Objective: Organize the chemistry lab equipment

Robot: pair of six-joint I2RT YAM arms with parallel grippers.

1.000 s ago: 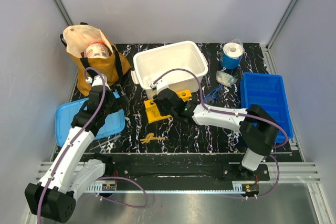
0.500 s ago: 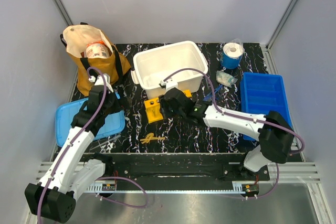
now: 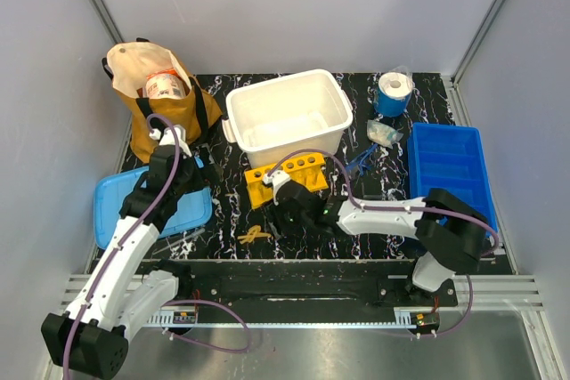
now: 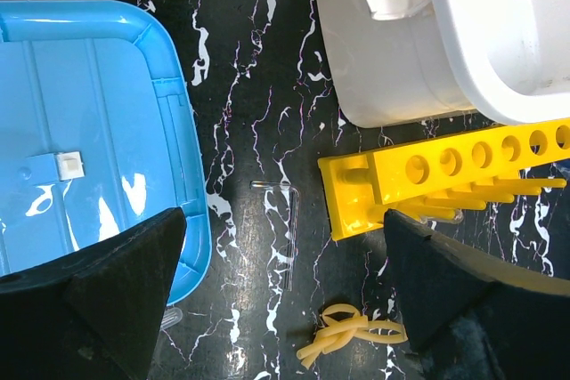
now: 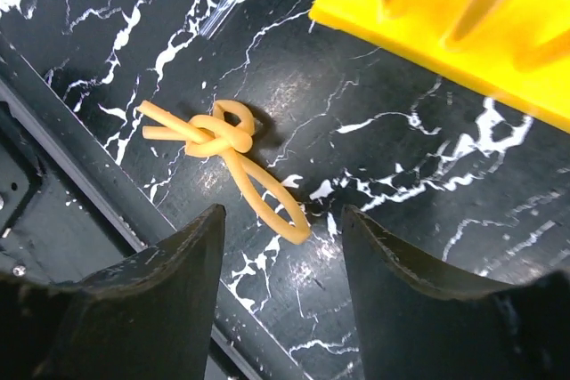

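Observation:
The yellow-orange knotted piece [image 5: 223, 150] lies on the black marbled mat near the front edge [image 3: 254, 236]. My right gripper [image 5: 283, 215] hovers just above it, open and empty, with the piece's loop end between the fingertips [image 3: 285, 209]. My left gripper [image 4: 285, 220] is open wide and holds nothing, above the mat beside the light blue lid [image 4: 89, 131]. A thin clear tube [image 4: 294, 229] lies below it, and the knotted piece [image 4: 349, 335] shows near its right finger. Safety glasses with a blue frame [image 3: 358, 163] and a small clear packet [image 3: 385, 133] lie at the right.
A yellow tube rack [image 3: 287, 173] lies in front of the white tub [image 3: 289, 113]. A deep blue bin [image 3: 450, 175] stands at the right and a blue roll [image 3: 392, 91] behind it. The brown cloth bag [image 3: 156, 100] stands at the back left. The black front rail [image 5: 80, 193] runs close by the knotted piece.
My right gripper has drawn back from the yellow rack toward the front edge, down over the knotted piece, and its jaws have spread wider. The left arm has stayed put.

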